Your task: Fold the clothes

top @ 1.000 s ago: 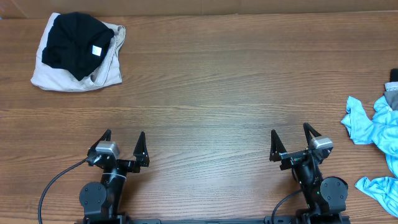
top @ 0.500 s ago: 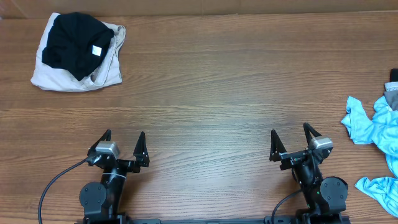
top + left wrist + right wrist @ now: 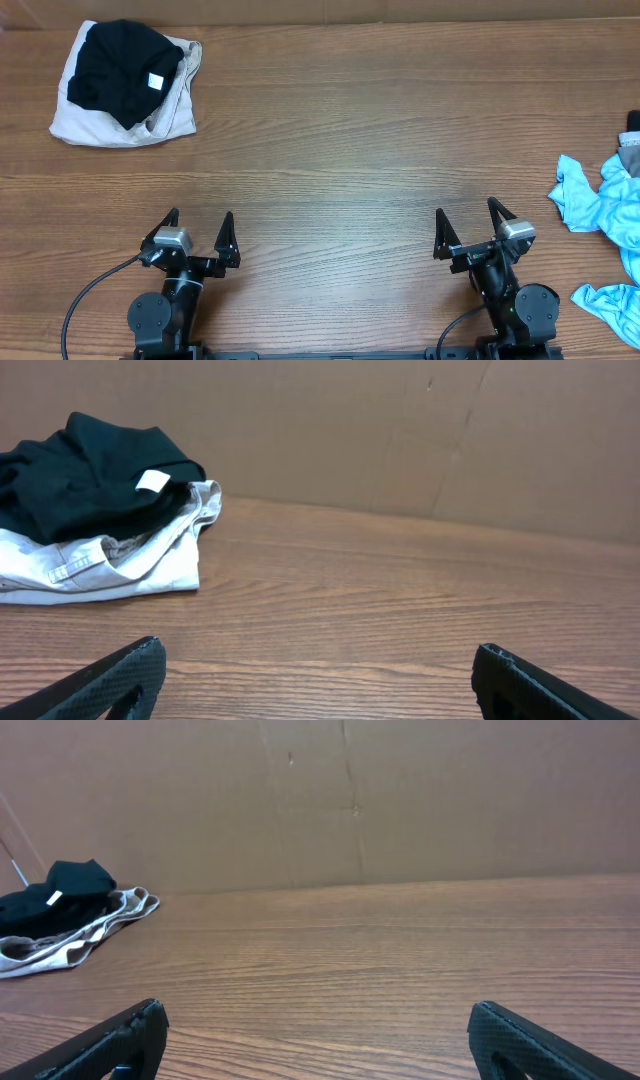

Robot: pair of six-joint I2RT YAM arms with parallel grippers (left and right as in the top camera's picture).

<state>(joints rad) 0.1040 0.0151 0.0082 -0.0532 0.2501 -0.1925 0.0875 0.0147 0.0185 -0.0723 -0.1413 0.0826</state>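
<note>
A crumpled sky-blue T-shirt lies at the table's right edge, partly cut off by the frame, with a grey garment just behind it. A black garment lies on a folded beige one at the far left; both also show in the left wrist view, the black garment on the beige one, and small in the right wrist view. My left gripper is open and empty near the front edge. My right gripper is open and empty, left of the blue shirt.
A brown cardboard wall stands along the table's far edge. The wooden table spans the view between the two piles.
</note>
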